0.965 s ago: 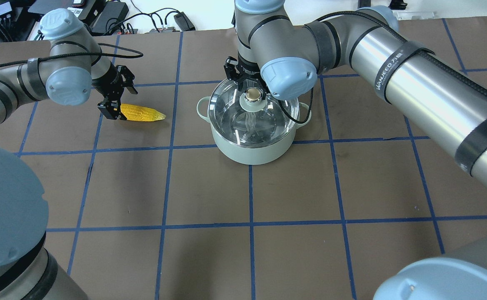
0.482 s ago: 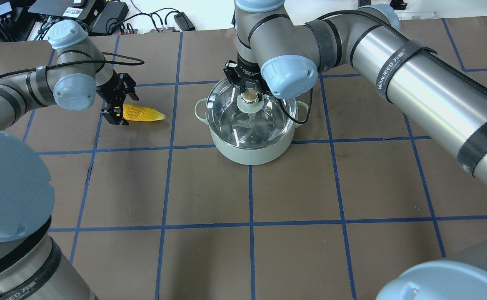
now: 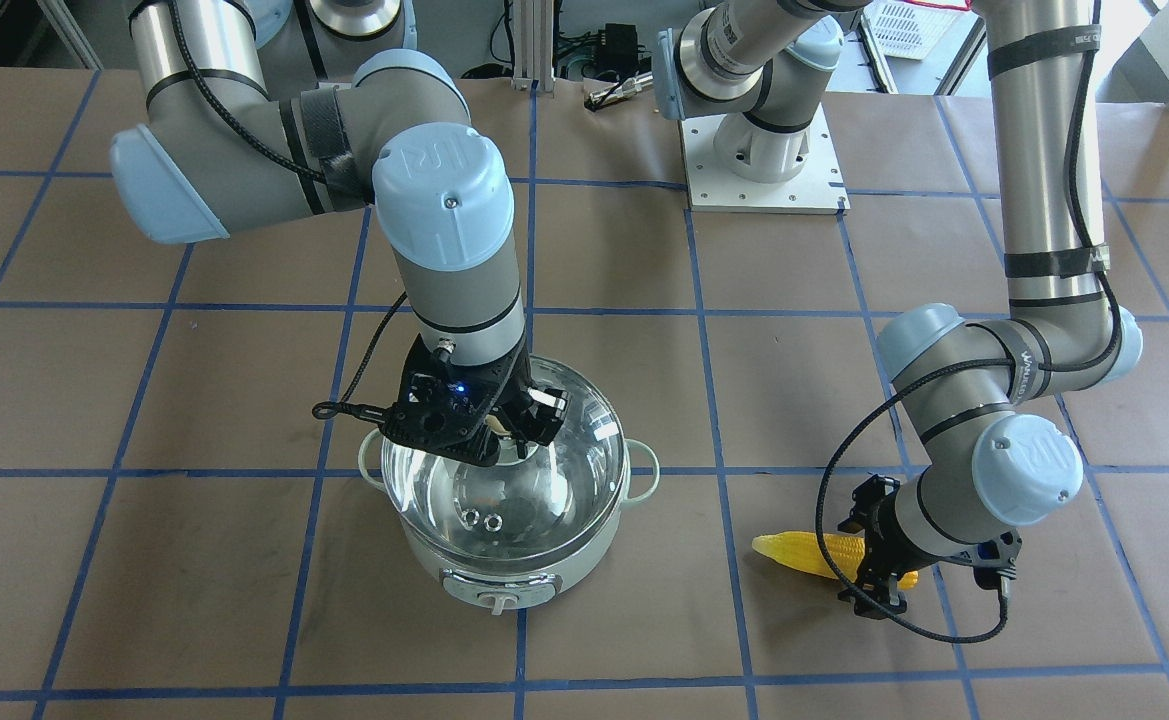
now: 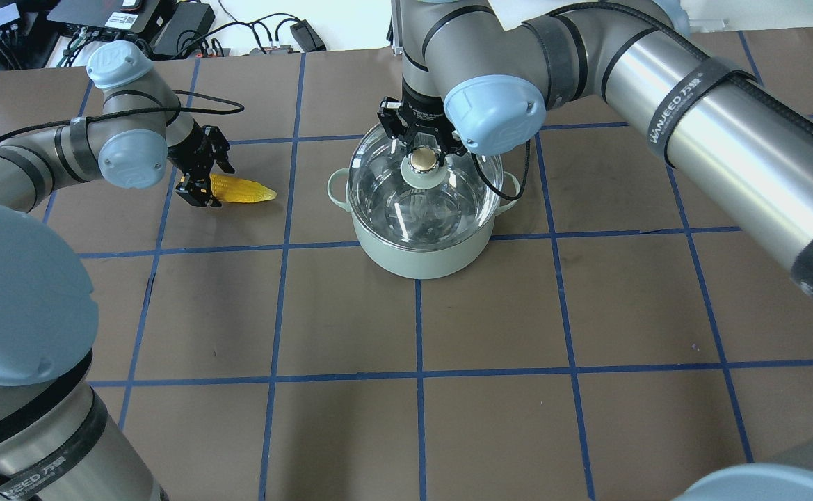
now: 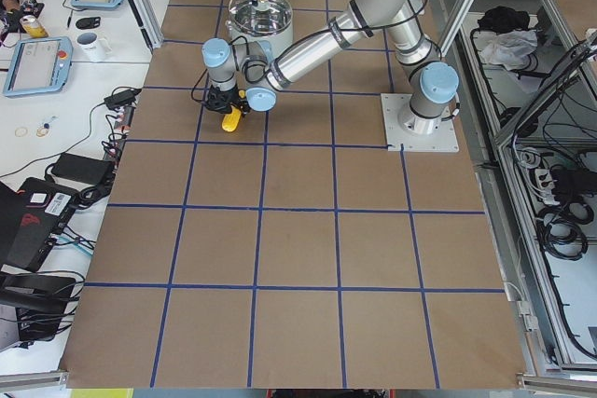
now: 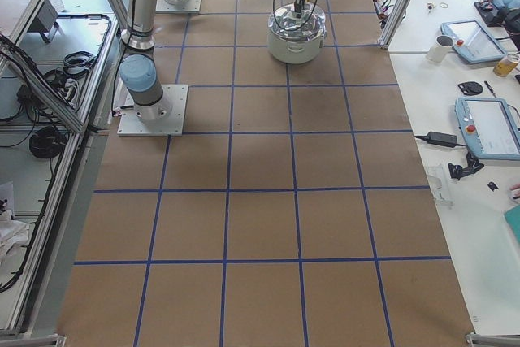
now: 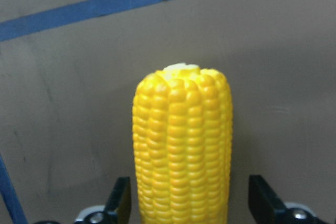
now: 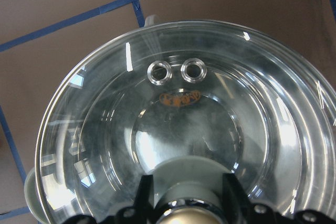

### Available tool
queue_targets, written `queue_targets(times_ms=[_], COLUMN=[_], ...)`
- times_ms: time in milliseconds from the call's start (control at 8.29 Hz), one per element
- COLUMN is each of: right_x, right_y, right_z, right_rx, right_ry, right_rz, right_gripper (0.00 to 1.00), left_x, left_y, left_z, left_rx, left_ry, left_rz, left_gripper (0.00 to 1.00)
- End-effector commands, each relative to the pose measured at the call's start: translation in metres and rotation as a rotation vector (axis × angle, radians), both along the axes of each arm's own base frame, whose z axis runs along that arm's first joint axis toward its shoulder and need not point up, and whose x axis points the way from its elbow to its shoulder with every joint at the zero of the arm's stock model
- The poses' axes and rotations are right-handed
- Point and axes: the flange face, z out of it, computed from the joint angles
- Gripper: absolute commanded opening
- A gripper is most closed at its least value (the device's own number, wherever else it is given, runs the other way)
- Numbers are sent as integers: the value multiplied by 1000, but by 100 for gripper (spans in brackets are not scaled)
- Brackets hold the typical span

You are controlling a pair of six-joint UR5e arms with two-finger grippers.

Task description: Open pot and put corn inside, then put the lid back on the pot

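lid-off step: right fingers point(image 8: 144, 200) look clamped on the lid point(image 4: 406, 202) knob point(image 4: 423, 161), lid over the pot point(image 4: 413, 257). corn point(image 4: 243, 189) lies on the worktop point(image 4: 517, 313), left fingers point(image 7: 121, 198) open astride its blunt end. next i'd say: lift the lid straight up, then pinch the corn.

"WANJEED" on my right arm point(image 4: 677, 115) and left arm point(image 4: 30, 480); "UR" logo on joint cap point(image 3: 441, 160).

Bright even light, glare on lid point(image 8: 105, 129)
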Motion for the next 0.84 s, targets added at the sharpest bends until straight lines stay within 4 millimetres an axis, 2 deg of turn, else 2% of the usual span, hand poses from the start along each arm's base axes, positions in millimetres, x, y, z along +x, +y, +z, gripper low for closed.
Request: queue_targets(times_ms=[0,121,241,482,723], right_x=[-15,-38,-72,-149,-226], right_y=[2,0,1,1,6], right_z=[27,45,66,89,112], right_rx=[9,19,33,81,93], right_ry=[-12,-4,0,19,64], right_rz=[32,48,76,158,263], right_gripper=[31,31,31,31,31], left_x=[0,0,0,-1,-4], left_y=[0,0,1,3,20], left_z=[-2,0,4,30,79], left_rx=[-2,-4,-3,-36,-25], left_ry=[0,3,2,-12,-17], left_rz=[-12,-11,-11,4,49], left_gripper=[21,0,0,0,0])
